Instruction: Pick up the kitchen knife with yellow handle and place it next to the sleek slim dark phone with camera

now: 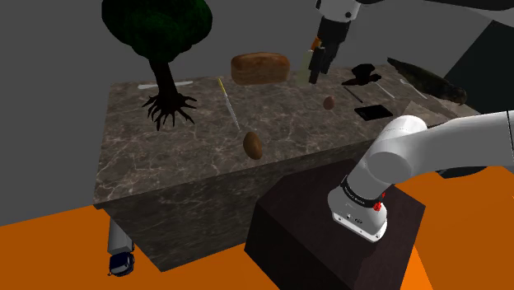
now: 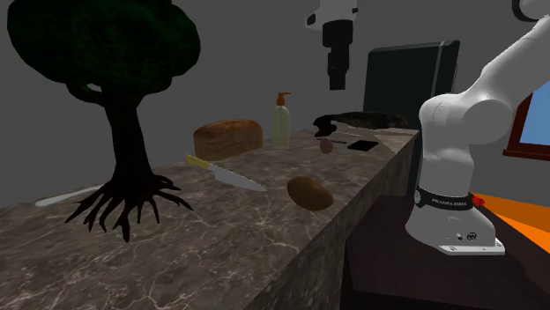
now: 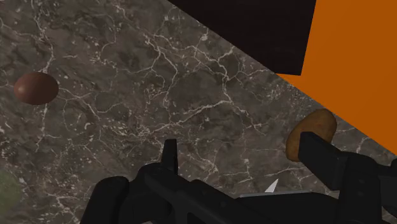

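Bare marble counter (image 2: pixel 220 231) around the knife (image 2: pixel 225 173); loaf (image 2: pixel 228 138), potato (image 2: pixel 309 193) and tree (image 2: pixel 123 167) near.

The tabletop (image 1: pixel 165 156) looks like dark marble, grey-brown with thin white veins, smooth with a faint sheen. The knife (image 2: pixel 226 174) has a pale, metal-looking blade and a plain matt yellow handle. The loaf (image 2: pixel 228 138) near the far edge has a rough brown crust. The bottle (image 2: pixel 280 123) beside it is translucent and greenish, like plastic. The end effector (image 1: pixel 315 74) is matt black
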